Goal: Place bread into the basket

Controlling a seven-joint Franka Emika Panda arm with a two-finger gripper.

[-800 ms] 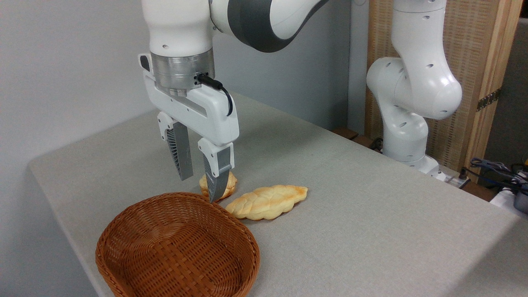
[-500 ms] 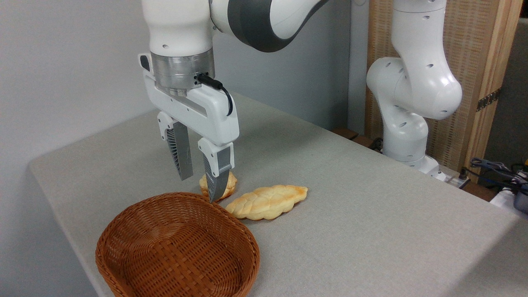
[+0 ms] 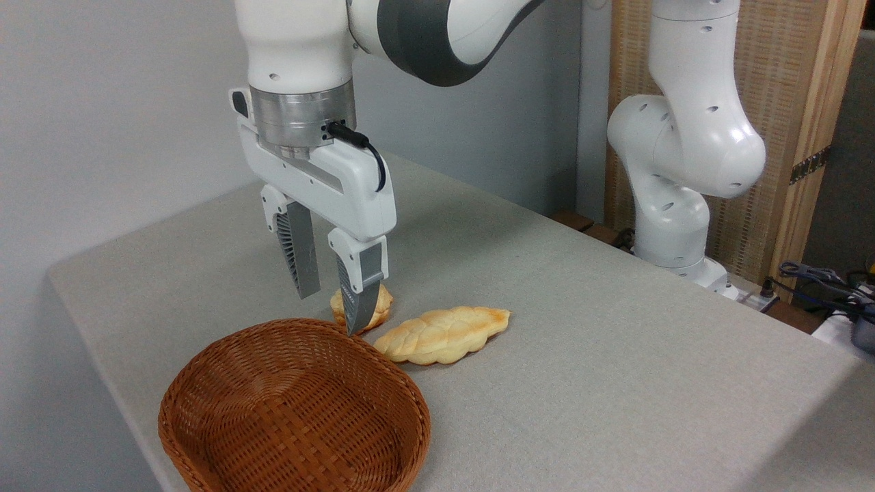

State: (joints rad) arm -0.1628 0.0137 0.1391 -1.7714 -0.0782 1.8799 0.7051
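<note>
Grey cloth worktop (image 3: 581, 328), grey wall behind, fingers (image 3: 309, 273) parted above bread (image 3: 377, 305), basket (image 3: 205, 369) at 7 o'clock.

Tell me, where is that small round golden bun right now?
The small round golden bun lies on the grey table, just behind the woven brown wicker basket rim and left of the long braided loaf, partly hidden by the open pincer.

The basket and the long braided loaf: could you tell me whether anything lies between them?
Nothing does. In the camera view only a narrow strip of bare table separates the basket from the loaf; the bun sits further back, behind the gripper.
</note>
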